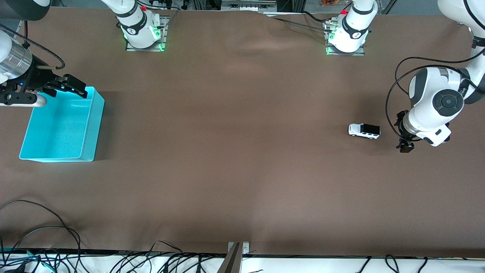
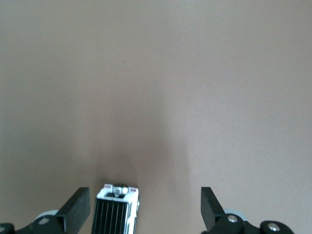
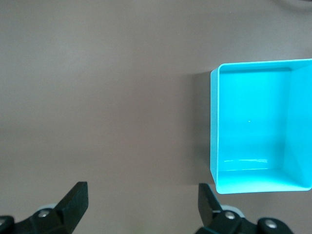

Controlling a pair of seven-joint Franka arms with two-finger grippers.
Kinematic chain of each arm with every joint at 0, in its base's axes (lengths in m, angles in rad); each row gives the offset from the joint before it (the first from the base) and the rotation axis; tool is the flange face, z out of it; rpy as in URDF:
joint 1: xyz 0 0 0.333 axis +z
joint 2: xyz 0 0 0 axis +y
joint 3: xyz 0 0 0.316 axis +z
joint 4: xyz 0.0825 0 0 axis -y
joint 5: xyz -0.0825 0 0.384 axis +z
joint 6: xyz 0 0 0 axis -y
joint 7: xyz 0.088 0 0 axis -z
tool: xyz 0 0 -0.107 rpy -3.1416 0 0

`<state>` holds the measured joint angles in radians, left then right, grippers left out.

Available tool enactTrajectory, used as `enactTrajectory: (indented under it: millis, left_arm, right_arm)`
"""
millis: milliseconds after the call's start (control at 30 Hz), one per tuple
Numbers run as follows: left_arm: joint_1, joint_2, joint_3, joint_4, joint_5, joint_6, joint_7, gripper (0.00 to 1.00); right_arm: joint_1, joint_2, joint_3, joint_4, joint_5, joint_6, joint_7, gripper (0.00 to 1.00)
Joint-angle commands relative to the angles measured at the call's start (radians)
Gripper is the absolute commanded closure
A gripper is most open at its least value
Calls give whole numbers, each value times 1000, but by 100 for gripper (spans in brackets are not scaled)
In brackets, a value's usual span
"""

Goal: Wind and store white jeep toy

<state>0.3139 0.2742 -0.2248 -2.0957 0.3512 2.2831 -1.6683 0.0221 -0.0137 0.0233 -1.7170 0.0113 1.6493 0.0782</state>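
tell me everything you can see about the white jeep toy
The white jeep toy is a tiny boxy SUV with a white body, a ribbed black roof, dark windows and black wheels, plastic by the look of it. It stands upright on its wheels on the brown table, toward the left arm's end, its length running along the table. Nothing touches it but the table. The open left gripper is beside it, the toy showing by one fingertip in the left wrist view.

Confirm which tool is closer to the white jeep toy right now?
Left. The left tool sits open just beside the white jeep toy, at the left arm's end of the table. The right tool is open over the cyan bin, at the right arm's end.
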Motion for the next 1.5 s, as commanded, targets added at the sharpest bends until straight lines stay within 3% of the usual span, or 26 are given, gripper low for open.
enactTrajectory:
  millis: [0,267,633,867,1133,1467]
  left_arm:
    - [8,25,-5,5,22,-11,16,0]
    - [8,0,-5,14,22,-13,68,0]
    - [10,-67,-2,26,20,-19,292,0]
    - [14,-72,-5,114,9,-100,478,0]
    - [27,-72,1,241,-109,-218,778,0]
    - [34,-72,-4,358,-152,-341,1105,0]
  right_arm:
    - [2,8,0,22,-2,-3,-9,0]
    - [2,9,0,20,-2,-3,-9,0]
    - [2,9,0,20,-2,-3,-9,0]
    - [2,9,0,20,-2,-3,-9,0]
    - [2,8,0,20,-2,-3,-9,0]
    - [2,9,0,22,-2,-3,-9,0]
